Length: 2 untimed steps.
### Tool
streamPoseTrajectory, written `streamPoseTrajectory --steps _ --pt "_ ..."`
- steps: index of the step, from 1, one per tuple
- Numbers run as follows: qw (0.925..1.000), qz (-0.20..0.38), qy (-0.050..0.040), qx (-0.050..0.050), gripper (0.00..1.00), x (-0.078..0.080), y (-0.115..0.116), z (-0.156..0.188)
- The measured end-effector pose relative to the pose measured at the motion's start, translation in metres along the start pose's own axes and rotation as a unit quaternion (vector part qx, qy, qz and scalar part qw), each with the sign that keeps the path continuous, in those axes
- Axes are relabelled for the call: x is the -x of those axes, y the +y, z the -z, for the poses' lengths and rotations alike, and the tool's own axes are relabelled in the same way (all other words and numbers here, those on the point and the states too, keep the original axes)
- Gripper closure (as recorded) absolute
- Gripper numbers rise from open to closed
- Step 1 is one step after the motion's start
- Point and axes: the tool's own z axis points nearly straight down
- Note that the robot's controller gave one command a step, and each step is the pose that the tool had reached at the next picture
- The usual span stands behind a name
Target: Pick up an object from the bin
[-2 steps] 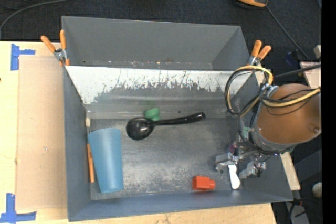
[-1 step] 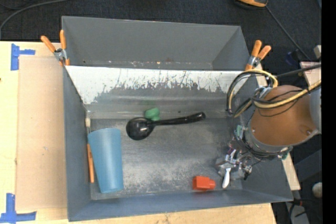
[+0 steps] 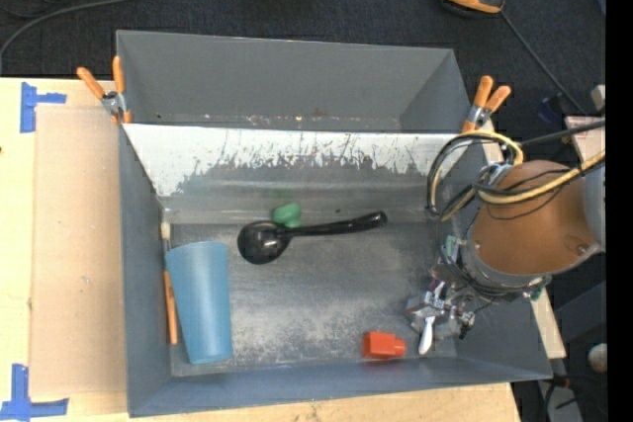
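1. Nearest you, front-right of the bin point(image 3: 287, 89) floor: small orange block point(image 3: 384, 344), lying flat, close to the front wall.
2. Gripper point(image 3: 431, 319) sits low just right of that block, approx. level w/ it. The block rests on the floor beside it; contact can't be confirmed. Gripper apart or together: you cannot tell from this angle.
3. Front-left: blue plastic cup point(image 3: 201, 301) on its side, mouth toward the far wall, base toward you. Thin orange stick point(image 3: 169, 308) runs along the cup's left side, by the left wall.
4. Mid-floor, further back: black ladle point(image 3: 297, 234), bowl at left, handle pointing right. Well apart from the gripper.
5. Just behind the ladle: small green item point(image 3: 287, 213), touching or nearly touching the handle nr the bowl. Its kind is not identifiable.
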Motion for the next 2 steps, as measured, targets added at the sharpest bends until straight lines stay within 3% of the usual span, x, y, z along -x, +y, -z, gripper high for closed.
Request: streamPoseTrajectory --steps 1,2 --pt "1.0 -0.001 0.001 0.006 1.0 0.0 0.004 0.027" --pt "1.0 -0.002 0.0001 0.004 1.0 0.001 0.003 0.061"
